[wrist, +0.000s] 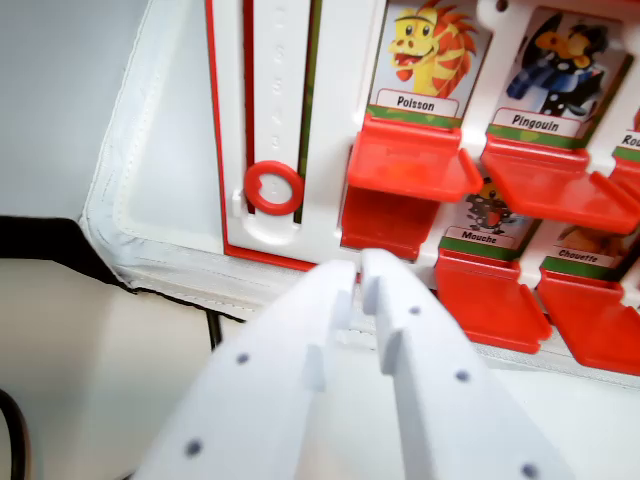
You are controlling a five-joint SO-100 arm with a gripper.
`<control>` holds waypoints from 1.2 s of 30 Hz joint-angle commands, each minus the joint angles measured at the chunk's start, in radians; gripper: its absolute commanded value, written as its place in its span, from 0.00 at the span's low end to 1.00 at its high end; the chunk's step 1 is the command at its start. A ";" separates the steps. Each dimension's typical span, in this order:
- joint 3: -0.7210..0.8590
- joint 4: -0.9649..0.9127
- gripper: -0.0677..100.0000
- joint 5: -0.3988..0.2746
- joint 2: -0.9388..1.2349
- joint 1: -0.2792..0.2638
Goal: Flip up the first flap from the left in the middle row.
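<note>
Where the wrist view looks down, the white gripper (358, 268) has its jaws nearly together, holding nothing, tips just below a red flap (385, 222) lying flat near the left edge of the game board (330, 120). Above it stands a raised flap (410, 165) under the card marked Poisson (430, 55). A red ring (271, 187) sits in the board's left slot.

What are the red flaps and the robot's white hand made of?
The glossy red flaps look like smooth moulded plastic, since light glints off their edges. The matte white robot hand looks like plastic too, possibly 3D-printed; its surface is dull and slightly grainy, with small screw holes.
</note>
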 commanded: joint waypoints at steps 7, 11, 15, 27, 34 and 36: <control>-0.126 -0.061 0.00 0.009 -0.095 0.018; -0.160 -0.066 0.00 0.014 -0.133 0.023; -0.198 -0.066 0.00 0.015 -0.160 0.028; -0.341 -0.064 0.00 0.012 -0.247 0.032; -0.479 -0.021 0.00 0.009 -0.279 0.041; -0.506 -0.017 0.00 0.005 -0.290 0.044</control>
